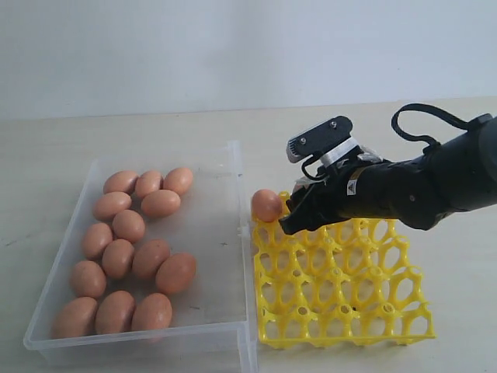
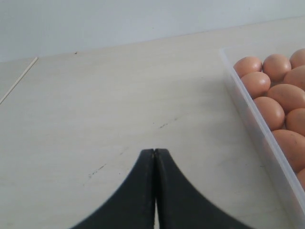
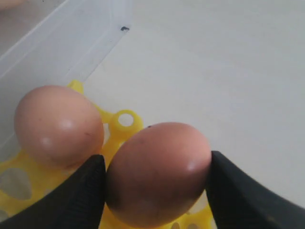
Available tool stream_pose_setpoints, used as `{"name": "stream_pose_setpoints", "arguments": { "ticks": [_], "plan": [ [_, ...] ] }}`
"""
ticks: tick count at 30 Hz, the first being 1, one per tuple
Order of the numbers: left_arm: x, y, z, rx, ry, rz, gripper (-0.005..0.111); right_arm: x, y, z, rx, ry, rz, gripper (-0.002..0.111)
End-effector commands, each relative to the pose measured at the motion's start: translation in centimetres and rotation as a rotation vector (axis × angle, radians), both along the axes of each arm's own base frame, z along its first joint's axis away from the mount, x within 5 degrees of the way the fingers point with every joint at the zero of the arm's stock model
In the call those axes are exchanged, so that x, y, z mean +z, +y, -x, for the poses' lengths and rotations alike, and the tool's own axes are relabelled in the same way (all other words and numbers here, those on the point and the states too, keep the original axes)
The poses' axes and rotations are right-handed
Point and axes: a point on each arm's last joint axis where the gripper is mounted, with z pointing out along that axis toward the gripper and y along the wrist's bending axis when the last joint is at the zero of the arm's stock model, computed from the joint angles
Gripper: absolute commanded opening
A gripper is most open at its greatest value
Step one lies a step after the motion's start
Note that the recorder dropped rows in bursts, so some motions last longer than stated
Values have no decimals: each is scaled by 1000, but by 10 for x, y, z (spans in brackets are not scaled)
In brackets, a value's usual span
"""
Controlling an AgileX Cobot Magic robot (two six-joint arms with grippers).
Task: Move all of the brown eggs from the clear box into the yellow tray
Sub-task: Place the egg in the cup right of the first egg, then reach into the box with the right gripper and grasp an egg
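Observation:
Several brown eggs (image 1: pixel 128 226) lie in the clear box (image 1: pixel 211 230) on the left. The yellow tray (image 1: pixel 342 287) sits right of it, with one egg (image 1: pixel 266 205) in its far-left corner cup. My right gripper (image 1: pixel 300 215) hovers over the tray's far edge beside that egg. In the right wrist view the right gripper (image 3: pixel 157 164) is shut on another brown egg (image 3: pixel 159 186), next to the seated egg (image 3: pixel 59 125). The held egg is hidden in the exterior view. My left gripper (image 2: pixel 155 151) is shut and empty over bare table beside the clear box (image 2: pixel 257 133).
The wooden table (image 1: pixel 435 155) runs behind and to the right of the tray. The right arm's black body (image 1: pixel 419 186) reaches in from the right over the tray's far side. The left arm is outside the exterior view.

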Motion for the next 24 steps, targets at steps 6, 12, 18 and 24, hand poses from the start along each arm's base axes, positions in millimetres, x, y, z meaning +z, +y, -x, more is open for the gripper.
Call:
{"name": "stream_pose_setpoints", "arguments": {
  "ticks": [6, 12, 18, 24],
  "plan": [
    [2, 0, 0, -6, -19, 6, 0, 1, 0, -4, 9, -16, 4, 56],
    [2, 0, 0, -6, -19, 6, 0, 27, -1, -1, 26, -52, 7, 65],
    [2, 0, 0, -6, -19, 6, 0, 104, 11, 28, 101, -169, -28, 63],
    [2, 0, 0, -6, -19, 6, 0, 110, 110, 35, 198, 159, 14, 62]
  ]
}}
